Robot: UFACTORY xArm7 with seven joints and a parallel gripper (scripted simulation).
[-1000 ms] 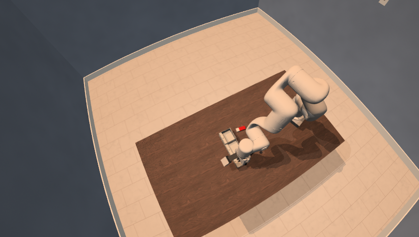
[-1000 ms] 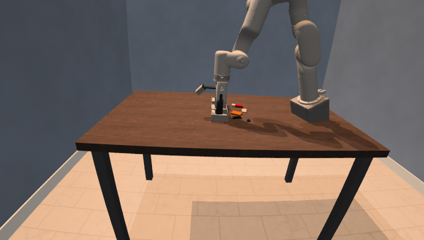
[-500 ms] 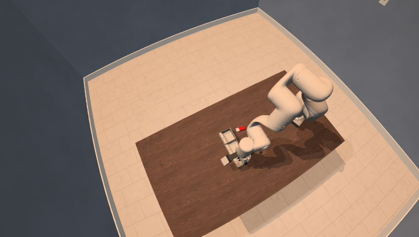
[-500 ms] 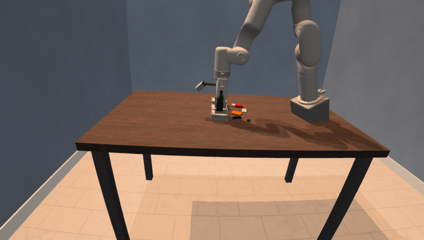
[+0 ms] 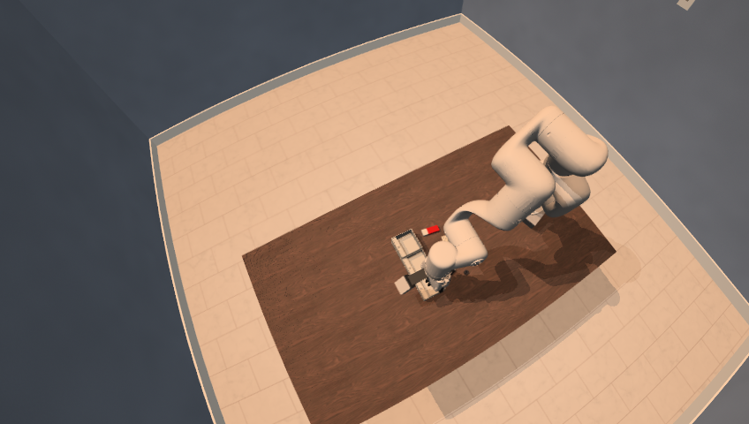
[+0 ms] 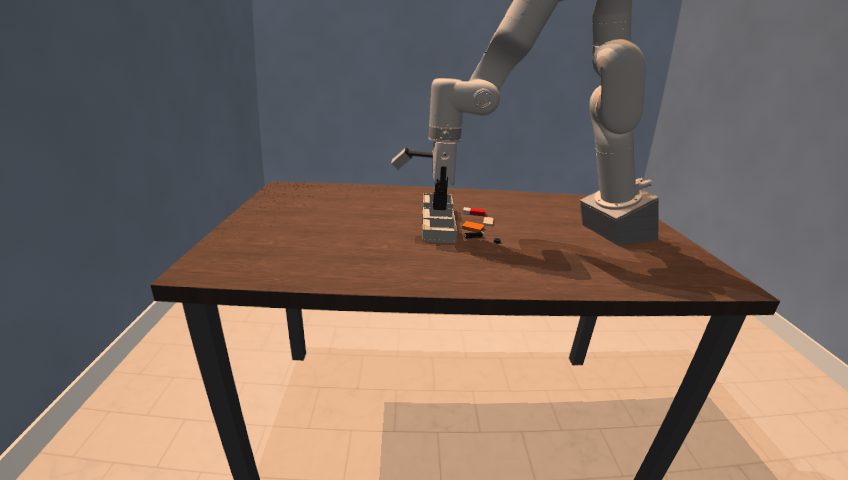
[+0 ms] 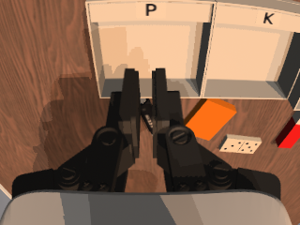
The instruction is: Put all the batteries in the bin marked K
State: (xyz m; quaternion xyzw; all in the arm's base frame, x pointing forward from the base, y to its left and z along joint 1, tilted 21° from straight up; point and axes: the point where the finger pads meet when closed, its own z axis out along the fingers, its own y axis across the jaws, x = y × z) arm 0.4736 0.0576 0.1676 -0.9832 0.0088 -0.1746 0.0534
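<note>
A row of open beige bins stands mid-table (image 6: 439, 223). The wrist view shows bin P (image 7: 150, 47) and bin K (image 7: 253, 52) side by side, and both look empty. My gripper (image 7: 145, 88) hangs above bin P, also seen in the exterior view (image 6: 441, 193). Its fingers are nearly shut with only a thin gap, and I see nothing at the tips. A small dark battery-like piece (image 7: 146, 115) lies on the table below, seen through that gap. It also shows in the exterior view (image 6: 473, 235).
An orange block (image 7: 212, 119), a white domino and a red-and-white piece (image 7: 289, 133) lie on the table in front of bin K. A tiny black round thing (image 6: 496, 240) lies nearby. The robot base (image 6: 618, 217) stands at the right.
</note>
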